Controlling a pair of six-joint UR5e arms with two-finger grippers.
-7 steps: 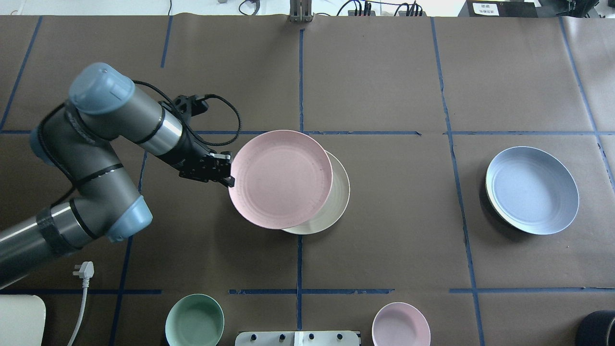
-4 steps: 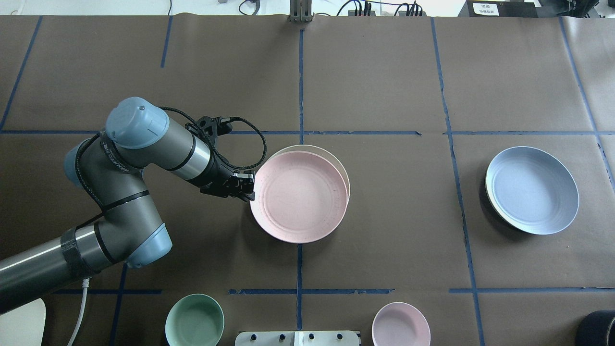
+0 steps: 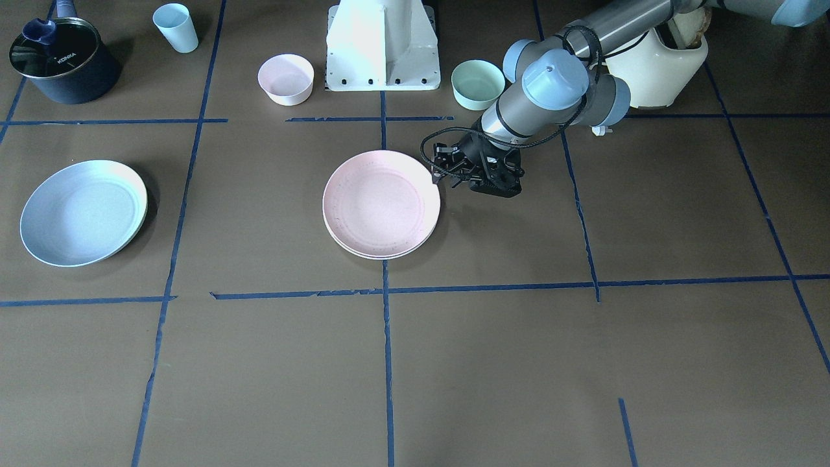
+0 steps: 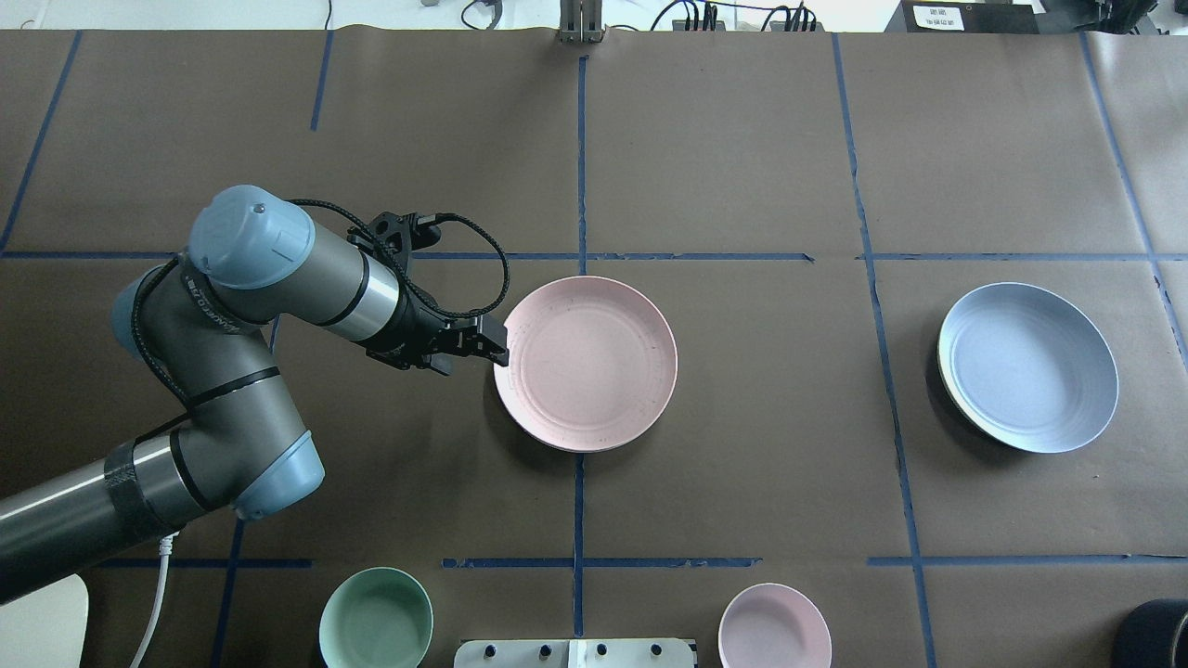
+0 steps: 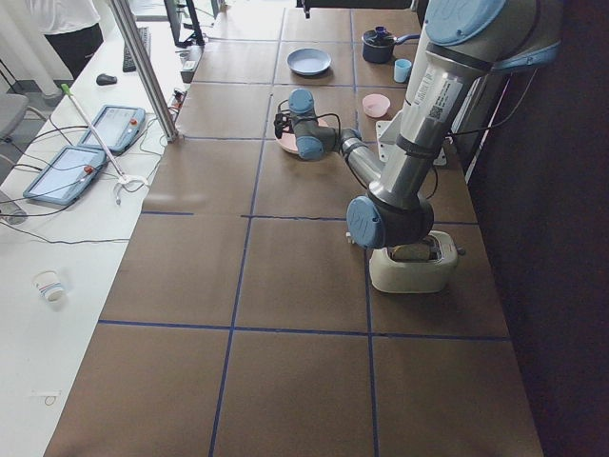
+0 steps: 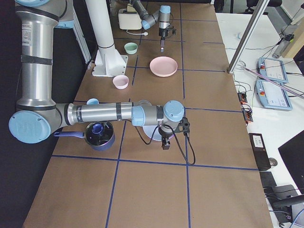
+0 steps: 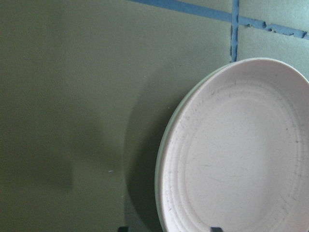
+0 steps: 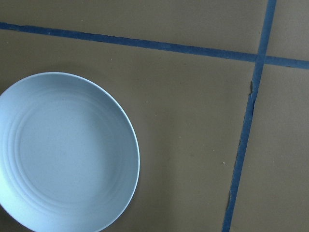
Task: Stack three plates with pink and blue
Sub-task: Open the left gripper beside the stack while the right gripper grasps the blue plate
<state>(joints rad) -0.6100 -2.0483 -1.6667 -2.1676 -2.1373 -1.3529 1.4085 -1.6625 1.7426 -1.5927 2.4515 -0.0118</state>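
Observation:
The pale pink plate (image 4: 589, 364) lies on the cream-white plate (image 3: 363, 253) at the table's middle, and only a thin cream rim (image 7: 161, 159) shows. My left gripper (image 4: 497, 345) is at the pink plate's left rim. In the left wrist view its dark fingertips (image 7: 215, 228) stand wide apart with the rim between them, so it is open. The pale blue plate (image 4: 1028, 366) lies alone at the right and also shows in the right wrist view (image 8: 63, 154). My right gripper (image 6: 165, 144) hangs above it; I cannot tell its state.
A mint-green bowl (image 4: 376, 620) and a small pink bowl (image 4: 775, 626) stand near the robot's base (image 3: 382, 45). A dark pot (image 3: 63, 59) and a light blue cup (image 3: 176, 27) stand at the robot's right. A cream toaster (image 3: 655, 65) stands behind my left arm.
My left gripper moved the pink plate right and down until it sat centred on the cream plate. The jaws now stand apart around its rim.

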